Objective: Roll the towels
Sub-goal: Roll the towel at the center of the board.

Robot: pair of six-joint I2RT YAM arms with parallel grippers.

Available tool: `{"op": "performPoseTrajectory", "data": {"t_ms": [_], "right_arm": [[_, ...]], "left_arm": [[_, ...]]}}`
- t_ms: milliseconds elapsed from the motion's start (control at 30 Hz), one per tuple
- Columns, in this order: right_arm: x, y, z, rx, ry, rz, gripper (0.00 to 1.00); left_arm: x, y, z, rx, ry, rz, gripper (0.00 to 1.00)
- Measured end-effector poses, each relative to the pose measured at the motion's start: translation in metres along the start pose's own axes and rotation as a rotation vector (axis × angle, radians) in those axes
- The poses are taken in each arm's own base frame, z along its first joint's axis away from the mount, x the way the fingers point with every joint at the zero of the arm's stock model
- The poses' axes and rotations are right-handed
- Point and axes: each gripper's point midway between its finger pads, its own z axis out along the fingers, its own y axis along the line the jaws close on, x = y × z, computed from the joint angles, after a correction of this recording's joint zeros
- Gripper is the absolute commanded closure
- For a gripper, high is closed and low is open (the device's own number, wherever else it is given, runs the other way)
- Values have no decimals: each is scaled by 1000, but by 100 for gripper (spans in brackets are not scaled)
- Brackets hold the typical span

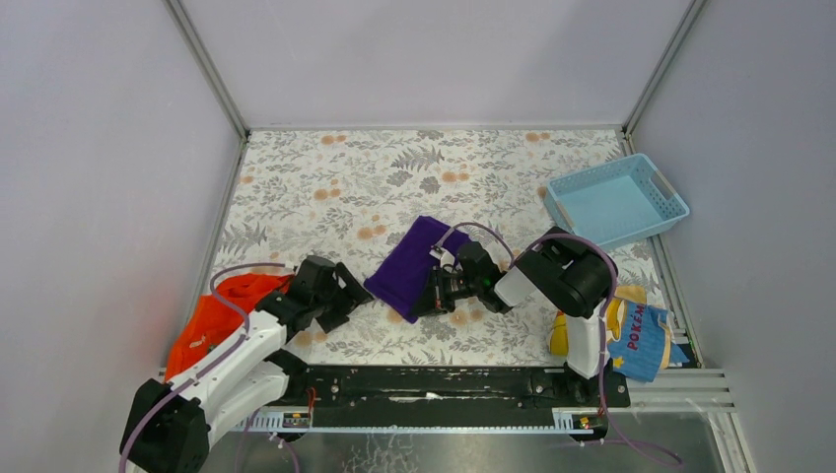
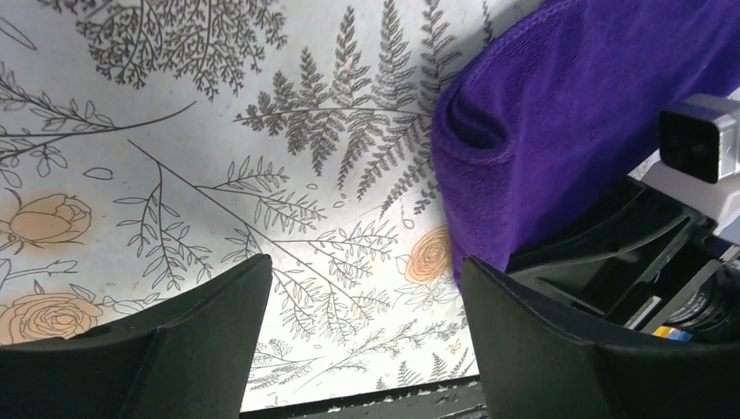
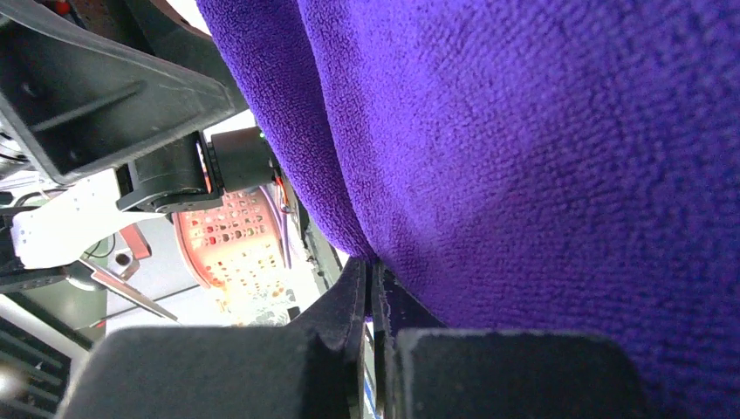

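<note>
The purple towel lies folded on the floral table, mid-front. My right gripper is shut on its near edge; in the right wrist view the purple towel fills the right side of the frame and its edge is pinched between my fingertips. My left gripper is open and empty, just left of the towel's near corner; in the left wrist view the purple towel sits past my right finger. The orange-red towel lies bunched at the table's left front edge, partly under my left arm.
A light blue basket stands at the back right. A yellow-and-blue printed cloth lies at the front right by the right arm's base. Grey walls close in the table on three sides.
</note>
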Motion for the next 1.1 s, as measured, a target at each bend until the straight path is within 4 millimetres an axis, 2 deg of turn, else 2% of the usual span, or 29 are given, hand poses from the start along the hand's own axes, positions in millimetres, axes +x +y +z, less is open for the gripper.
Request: {"op": "performPoseTrajectory", "data": {"t_ms": [133,467,767,900,1100], "right_arm": [[0,0,0,-1,2,10,100],[-1,1,0,0,4,12,100],[-1,-1,2,16,20,11,100],[-1,-1,2,24,29,6,98],[-4,-2,1,65,42,-21,87]], "left_arm": [[7,4,3,20,23,-10,27],[6,-14,16,80,50,-13,30],[0,-19,29,77,47,-36,37],[-4,-24,35,74,43,-40,43],[-9,-27,44,45,39,-48,56]]}}
